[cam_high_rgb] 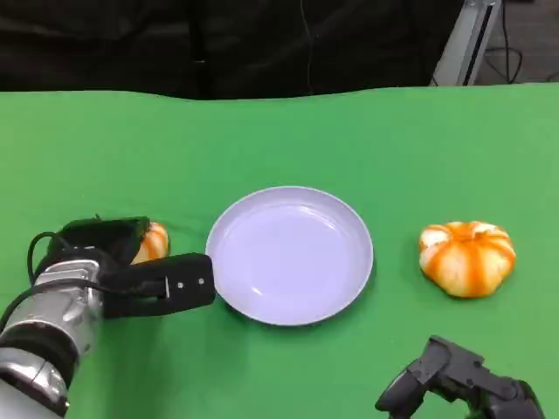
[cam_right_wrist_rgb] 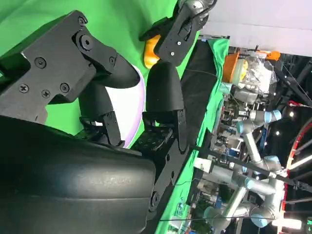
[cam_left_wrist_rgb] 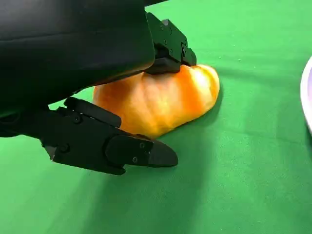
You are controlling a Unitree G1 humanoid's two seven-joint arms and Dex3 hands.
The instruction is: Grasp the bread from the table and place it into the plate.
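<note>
Two orange, white-striped pumpkin-shaped breads lie on the green table. One bread [cam_high_rgb: 467, 258] sits uncovered to the right of the pale lilac plate [cam_high_rgb: 288, 253]. The other bread [cam_high_rgb: 155, 242] lies left of the plate, under my left hand [cam_high_rgb: 131, 266]. In the left wrist view that bread [cam_left_wrist_rgb: 161, 100] rests on the cloth, with fingers [cam_left_wrist_rgb: 168, 48] lying on its top and the thumb [cam_left_wrist_rgb: 126, 148] stretched out low beside it, not closed in. My right hand [cam_high_rgb: 463, 384] rests near the front right edge and holds nothing; its fingers [cam_right_wrist_rgb: 105, 105] are closed.
The plate holds nothing; its rim [cam_left_wrist_rgb: 308, 92] shows at the edge of the left wrist view. Green cloth runs back to a dark backdrop. In the right wrist view the plate [cam_right_wrist_rgb: 135, 100] and my left arm [cam_right_wrist_rgb: 180, 29] lie beyond the fingers, with lab equipment past the table.
</note>
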